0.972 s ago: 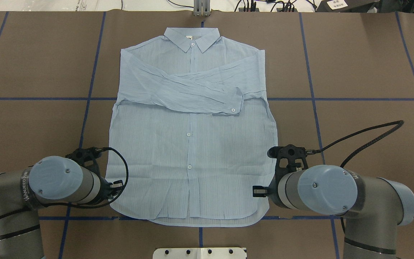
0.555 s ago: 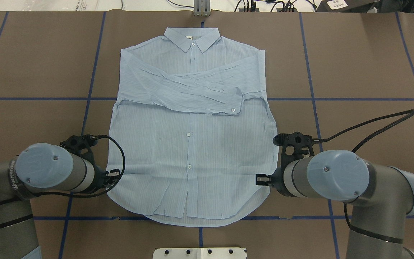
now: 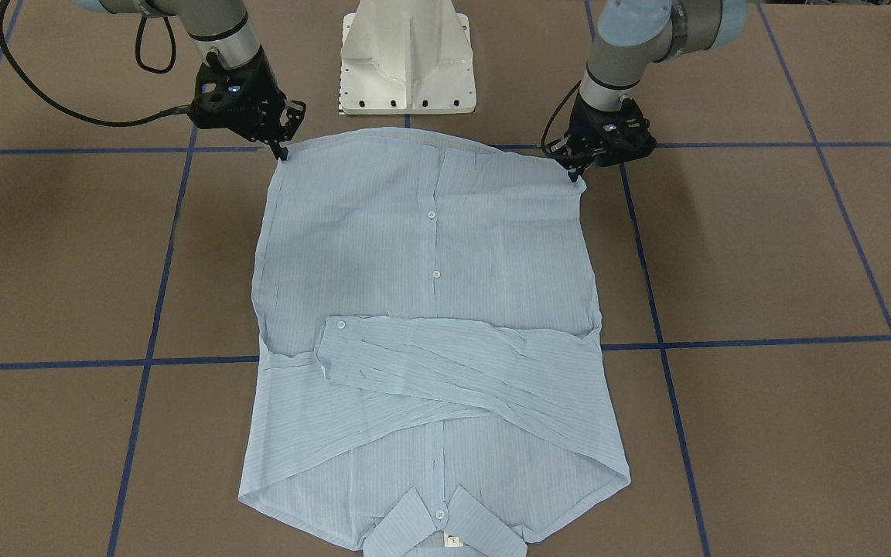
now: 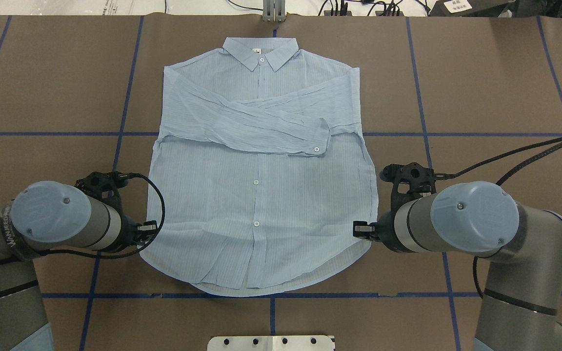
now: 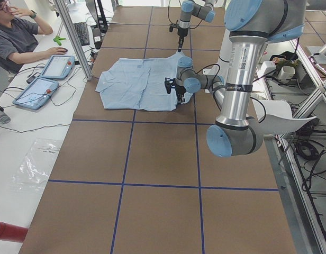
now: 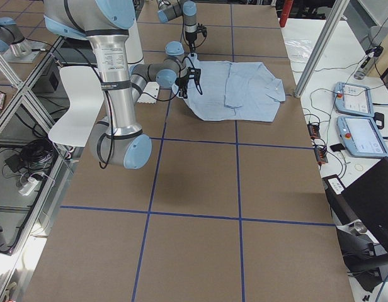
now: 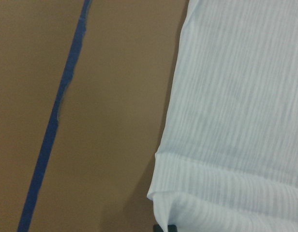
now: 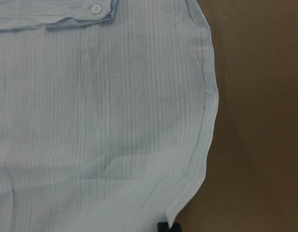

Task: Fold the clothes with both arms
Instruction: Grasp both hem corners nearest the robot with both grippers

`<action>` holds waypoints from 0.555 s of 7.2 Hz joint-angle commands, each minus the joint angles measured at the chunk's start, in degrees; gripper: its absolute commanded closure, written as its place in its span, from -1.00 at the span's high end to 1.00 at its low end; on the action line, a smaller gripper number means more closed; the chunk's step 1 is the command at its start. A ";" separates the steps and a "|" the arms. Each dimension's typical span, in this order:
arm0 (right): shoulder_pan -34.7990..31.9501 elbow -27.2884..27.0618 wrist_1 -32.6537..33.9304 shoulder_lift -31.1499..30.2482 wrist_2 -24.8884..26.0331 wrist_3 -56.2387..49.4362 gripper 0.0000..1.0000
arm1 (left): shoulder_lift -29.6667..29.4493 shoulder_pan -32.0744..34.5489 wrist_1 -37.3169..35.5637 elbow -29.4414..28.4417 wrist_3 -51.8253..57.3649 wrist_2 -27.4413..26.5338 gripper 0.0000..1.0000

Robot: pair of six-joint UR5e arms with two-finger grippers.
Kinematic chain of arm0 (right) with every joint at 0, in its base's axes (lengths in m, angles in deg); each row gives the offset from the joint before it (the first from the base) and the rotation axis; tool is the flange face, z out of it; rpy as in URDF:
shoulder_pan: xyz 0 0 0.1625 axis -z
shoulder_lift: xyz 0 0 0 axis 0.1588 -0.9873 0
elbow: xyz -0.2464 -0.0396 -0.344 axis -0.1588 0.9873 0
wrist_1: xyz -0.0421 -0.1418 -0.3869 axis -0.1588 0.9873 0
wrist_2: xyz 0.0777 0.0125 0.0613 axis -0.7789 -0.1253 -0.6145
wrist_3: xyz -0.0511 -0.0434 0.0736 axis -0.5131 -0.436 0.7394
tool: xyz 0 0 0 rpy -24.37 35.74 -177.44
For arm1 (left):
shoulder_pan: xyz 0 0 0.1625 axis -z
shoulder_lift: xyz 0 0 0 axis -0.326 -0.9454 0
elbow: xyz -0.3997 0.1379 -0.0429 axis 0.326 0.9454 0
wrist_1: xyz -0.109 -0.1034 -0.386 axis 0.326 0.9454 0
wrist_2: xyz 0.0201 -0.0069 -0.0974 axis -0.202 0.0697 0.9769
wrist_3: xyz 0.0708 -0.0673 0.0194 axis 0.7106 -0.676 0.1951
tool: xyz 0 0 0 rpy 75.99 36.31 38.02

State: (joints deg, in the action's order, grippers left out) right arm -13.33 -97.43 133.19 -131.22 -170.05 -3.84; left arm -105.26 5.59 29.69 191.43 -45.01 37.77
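Pinching the near corners: left gripper (image 3: pixel 574 172) and right gripper (image 3: pixel 283 149) each have their fingertips closed, as far as I can judge, on one bottom corner of the shirt (image 3: pixel 430 255). Both wrist views show the corner puckered up right at the dark fingertip, only a sliver of cloth in the bite.

Shirt lies flat on the table (image 3: pixel 762 255) except for the lifted hem corners, stretching away from both grippers. Hem (image 4: pixel 261 287) runs between them. Sleeves (image 3: pixel 453 363) are crossed over the chest, farther out; collar (image 3: pixel 445 526) is farthest from the grippers.

Step, by my reading: carry the hem over toward the collar.

Risks:
- Thin, crinkly cloth and a shallow bite. A quick lift or extra pull between the grippers could slide a corner out.
- Cannot tell whether both layers are caught. If only the front panel is held, the back stays down and the fold splits.
- Uneven travel of the two arms would skew the fold line.
- Slack hem between the grippers may sag and drag, bunching the middle.
- Dragging low could push the sleeves out of their cross.
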 commanded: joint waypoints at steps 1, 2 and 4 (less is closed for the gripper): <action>-0.56 -0.02 0.00 -0.16 -0.16 -0.14 -1.00 | -0.20 0.16 -0.04 0.01 0.22 1.12 -1.00; -0.82 -0.02 0.00 -0.24 -0.16 -0.14 -1.00 | -0.20 0.95 -0.04 0.01 0.22 2.17 -1.00; -1.09 -0.98 0.00 -0.77 -0.16 -0.05 -1.00 | -0.20 3.05 -0.04 0.01 0.31 5.50 -1.00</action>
State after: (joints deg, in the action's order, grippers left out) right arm -14.24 -97.74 133.18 -131.60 -170.20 -3.95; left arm -105.45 7.43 29.65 191.45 -44.73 41.24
